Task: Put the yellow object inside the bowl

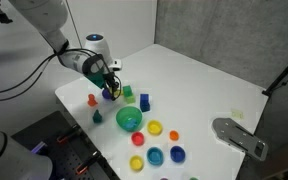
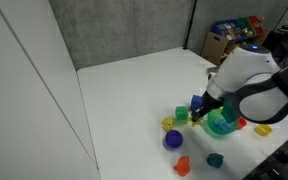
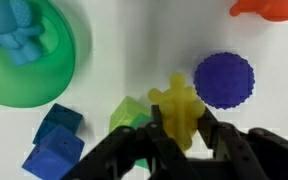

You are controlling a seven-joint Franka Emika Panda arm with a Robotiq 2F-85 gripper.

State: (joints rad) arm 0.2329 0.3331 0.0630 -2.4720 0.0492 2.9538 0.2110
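While poised well above the toys left of centre in an exterior view, sets the gripper [image 1: 111,89] up-left of the bowl [image 1: 130,120]. Places the gripper [image 2: 197,108] just left of the bowl [image 2: 222,122] at lower right in an exterior view. From the wrist, shows narrowed fingers [image 3: 216,140] pinching the yellow object [image 3: 177,105] at lower centre, just beside a purple ball [image 3: 224,80], bowl [image 3: 69,62] apart at upper left.

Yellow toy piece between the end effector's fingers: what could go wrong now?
The purple ball sits well below the yellow toy piece, so a drop could knock it rolling. The green cube is down there too and might get hit. The green bowl already holds a blue figure; a drop might bounce out.
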